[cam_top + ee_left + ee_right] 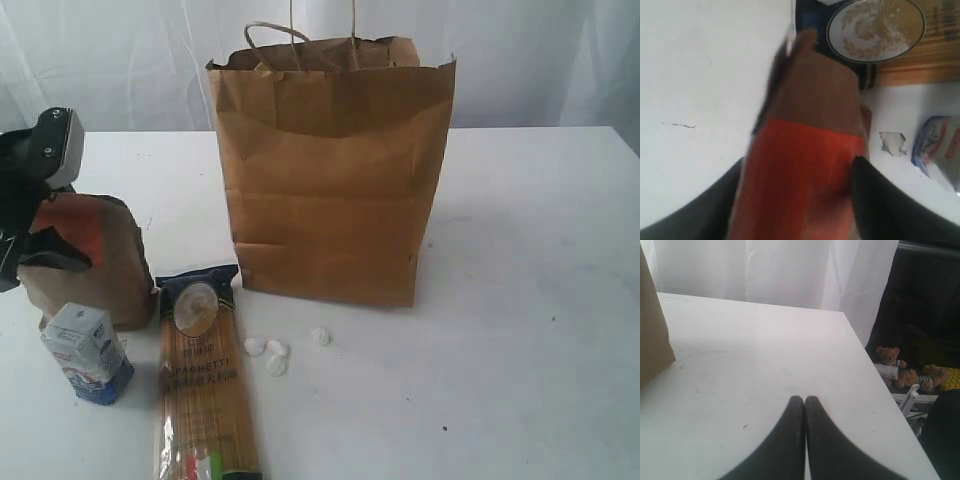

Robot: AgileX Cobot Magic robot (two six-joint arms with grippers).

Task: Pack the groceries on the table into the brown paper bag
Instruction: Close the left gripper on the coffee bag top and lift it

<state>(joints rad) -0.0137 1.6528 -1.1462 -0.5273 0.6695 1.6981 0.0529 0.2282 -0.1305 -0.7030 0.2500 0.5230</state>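
Our left end effector point(799, 167) is closing on the one brown pouch point(815, 90), and the right end effector point(804, 407) is pinched closed on nothing. Next to the pouch we count one carton point(87, 355), one spaghetti packet point(200, 385) and one paper bag point(330, 180), all on the counter point(530, 300).

Soft, even brightness — faint shadow beside the brown paper bag point(330, 170), brown pouch point(810, 150) blurred close-up.

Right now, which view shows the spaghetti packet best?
The exterior view: the spaghetti packet lies nearly full length on the table, label readable. The left wrist view catches only its top end beyond the brown pouch. The right wrist view shows none of it.
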